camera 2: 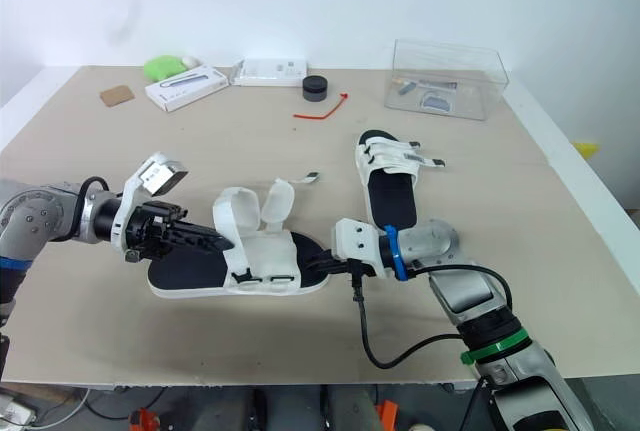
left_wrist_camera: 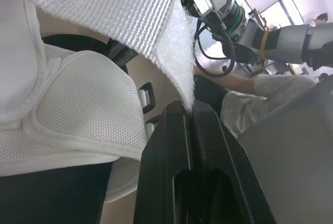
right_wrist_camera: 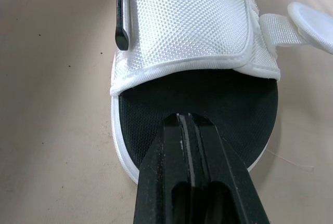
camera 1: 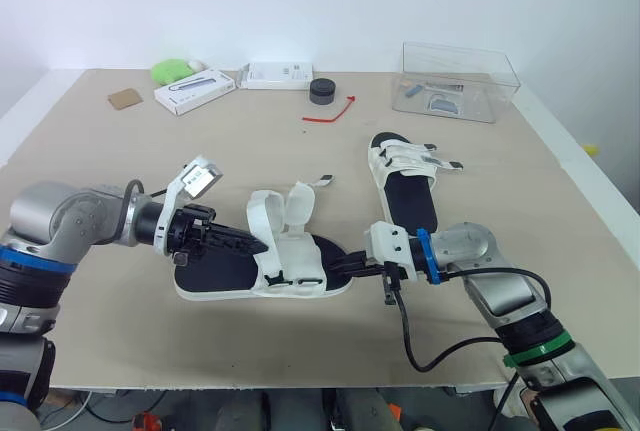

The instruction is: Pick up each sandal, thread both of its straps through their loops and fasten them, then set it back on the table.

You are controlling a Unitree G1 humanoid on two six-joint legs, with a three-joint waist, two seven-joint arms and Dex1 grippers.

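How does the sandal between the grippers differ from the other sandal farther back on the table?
The near sandal has straps standing up loose; the far sandal has straps lying flat across it. The near sandal lies crosswise to the robot, the far sandal lengthwise. The left gripper is at a strap of the near sandal and the right gripper at one end of that sandal; nothing touches the far sandal. Both are white with black footbeds.

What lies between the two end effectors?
The near sandal, straps unfastened, lies between left end effector and right end effector, in the left eye view.
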